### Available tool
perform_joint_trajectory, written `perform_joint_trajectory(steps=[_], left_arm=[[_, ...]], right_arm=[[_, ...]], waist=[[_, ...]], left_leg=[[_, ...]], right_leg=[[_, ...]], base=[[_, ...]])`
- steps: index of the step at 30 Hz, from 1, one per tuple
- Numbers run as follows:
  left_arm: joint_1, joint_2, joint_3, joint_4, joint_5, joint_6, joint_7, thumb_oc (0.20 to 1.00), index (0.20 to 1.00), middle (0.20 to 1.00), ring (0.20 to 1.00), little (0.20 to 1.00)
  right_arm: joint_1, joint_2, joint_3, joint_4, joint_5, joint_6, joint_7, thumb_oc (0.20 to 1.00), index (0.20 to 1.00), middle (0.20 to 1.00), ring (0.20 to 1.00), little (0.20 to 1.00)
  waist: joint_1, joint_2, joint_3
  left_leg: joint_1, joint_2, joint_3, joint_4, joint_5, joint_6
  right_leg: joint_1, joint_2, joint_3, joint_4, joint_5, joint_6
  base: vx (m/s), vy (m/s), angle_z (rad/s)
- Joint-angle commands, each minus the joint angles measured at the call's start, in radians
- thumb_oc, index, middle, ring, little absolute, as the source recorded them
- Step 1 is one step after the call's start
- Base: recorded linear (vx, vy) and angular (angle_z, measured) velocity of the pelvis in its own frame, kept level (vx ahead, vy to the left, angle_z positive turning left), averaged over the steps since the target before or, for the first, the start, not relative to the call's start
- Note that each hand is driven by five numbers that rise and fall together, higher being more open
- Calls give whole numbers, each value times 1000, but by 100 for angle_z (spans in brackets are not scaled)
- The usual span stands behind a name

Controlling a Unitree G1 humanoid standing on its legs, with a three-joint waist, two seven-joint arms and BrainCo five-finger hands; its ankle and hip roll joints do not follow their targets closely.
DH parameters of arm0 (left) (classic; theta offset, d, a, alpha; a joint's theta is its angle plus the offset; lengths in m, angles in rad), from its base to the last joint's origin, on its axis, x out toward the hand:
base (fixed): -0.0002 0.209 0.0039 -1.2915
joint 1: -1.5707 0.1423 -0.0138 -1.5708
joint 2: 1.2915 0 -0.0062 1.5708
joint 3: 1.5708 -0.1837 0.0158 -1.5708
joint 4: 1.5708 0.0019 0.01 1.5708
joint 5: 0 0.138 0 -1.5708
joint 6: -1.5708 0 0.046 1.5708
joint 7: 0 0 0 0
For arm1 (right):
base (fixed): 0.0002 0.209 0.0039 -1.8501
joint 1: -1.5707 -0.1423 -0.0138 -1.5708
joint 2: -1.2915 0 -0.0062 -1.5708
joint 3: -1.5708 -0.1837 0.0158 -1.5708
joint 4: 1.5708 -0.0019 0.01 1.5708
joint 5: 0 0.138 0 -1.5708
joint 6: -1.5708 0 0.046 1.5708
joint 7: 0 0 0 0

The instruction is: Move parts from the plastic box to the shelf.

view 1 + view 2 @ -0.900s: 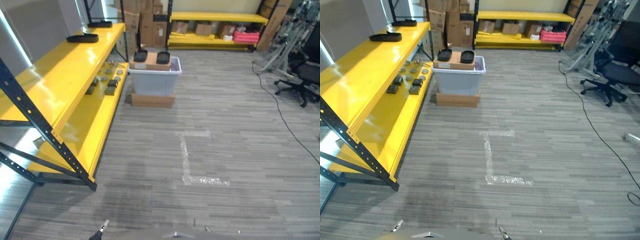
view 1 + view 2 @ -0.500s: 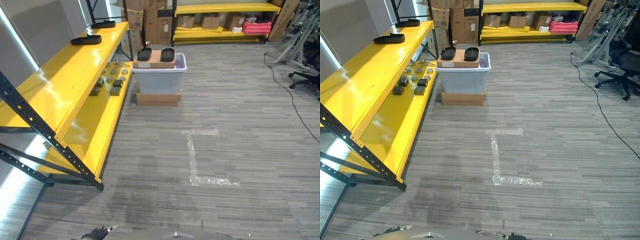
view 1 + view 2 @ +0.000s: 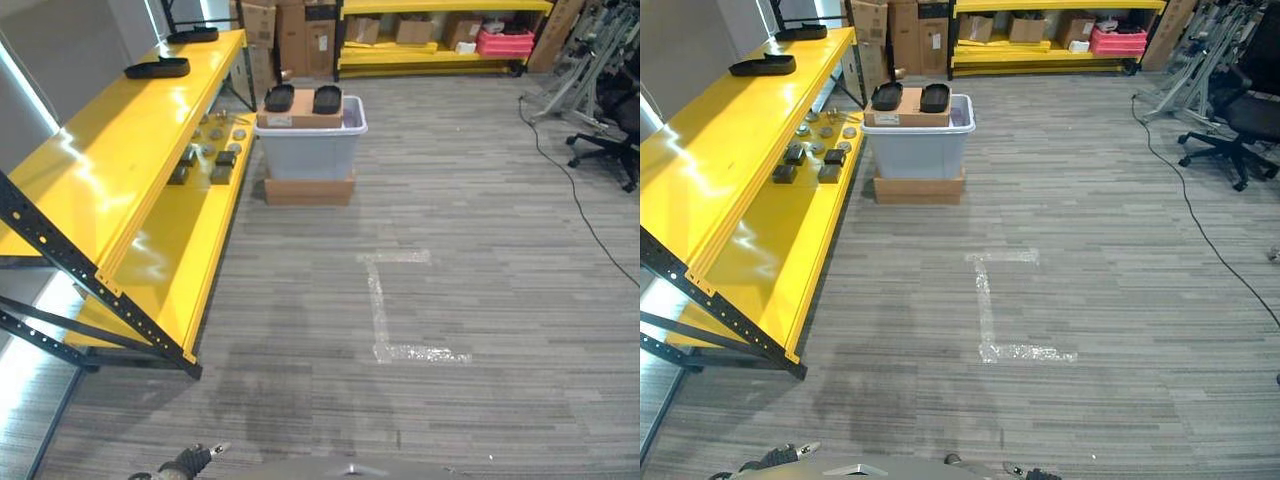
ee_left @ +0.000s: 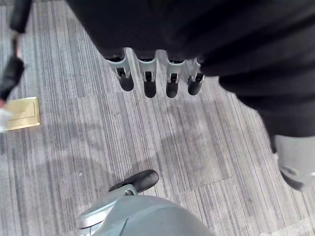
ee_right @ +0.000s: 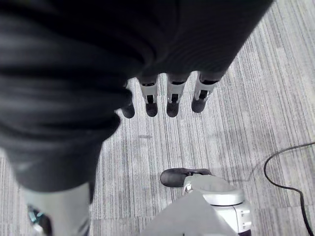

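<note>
Meanwhile, the robot stands well back from its work: the grey plastic box point(image 3: 309, 148) sits on a flat cardboard base point(image 3: 309, 190) at the far end of the aisle, just beside the end of the long yellow shelf point(image 3: 110, 170) that runs along the robot's left. A brown carton point(image 3: 299, 108) lies across the box's top with two black trays point(image 3: 279, 97) resting on it, so whatever parts remain inside the box cannot be made out from here. Part of the job looks done, by the look of it: a cluster of small dark and round parts point(image 3: 205, 160) already sits on the shelf's lower level, near the box end, and two more black trays point(image 3: 157, 68) lie on the upper level. Both hands are empty. The left hand point(image 4: 152, 78) hangs over bare grey floor with its fingers loosely extended and the thumb well clear of them, closed on nothing; the right hand point(image 5: 167, 98) is the same, fingers relaxed above the floor. Strips of pale tape point(image 3: 385, 305) mark an angle on the floor between the robot and the box. What is left, judging from this, is to close the distance to the box, take a part and carry it to the shelf.
</note>
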Motion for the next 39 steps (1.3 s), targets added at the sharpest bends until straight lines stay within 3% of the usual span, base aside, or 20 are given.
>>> perform_joint_trajectory(steps=[1, 10, 17, 32, 39], left_arm=[[-60, 34, 48, 49, 8, -19, 38, 1000, 1000, 1000, 1000, 1000], [-62, 74, 69, 52, 19, -22, 47, 1000, 1000, 1000, 1000, 1000], [-65, 80, 72, 57, 22, -22, 55, 1000, 1000, 1000, 1000, 1000], [-74, 53, 47, 55, 18, -17, 23, 1000, 1000, 1000, 1000, 1000], [-79, 39, 29, 54, 18, -15, 24, 1000, 1000, 1000, 1000, 1000]], right_arm=[[-44, -8, 10, 51, 39, -16, -4, 1000, 1000, 1000, 1000, 1000], [-56, -55, -12, 44, 3, -19, -21, 1000, 1000, 1000, 1000, 1000], [-78, -46, -5, 20, 0, -29, -29, 1000, 1000, 1000, 1000, 1000], [-47, -34, 11, 39, -7, -18, -3, 1000, 1000, 1000, 1000, 1000], [-67, -37, 17, 41, -1, -17, -4, 1000, 1000, 1000, 1000, 1000]], waist=[[1, -29, -20], [-1, -33, 4], [-2, -18, 20], [-8, -7, -13], [-8, -25, 7]], left_leg=[[-14, 23, 23, -9, -16, -57], [-30, 5, 36, -9, -22, -41], [-23, -9, 46, -9, -30, -24], [24, 4, 36, -5, -48, -38], [-23, 7, 37, 112, -90, -30]], right_leg=[[-2, -85, 6, 0, 4, 122], [-40, -111, 19, 30, 19, 143], [-83, -130, 40, 120, 5, 157], [-7, -116, 6, 77, -37, 132], [-30, -114, 15, 156, -62, 125]], base=[[-8, 46, 0], [-7, 66, -6], [6, 66, -5], [53, -28, 2], [19, -5, 1]])
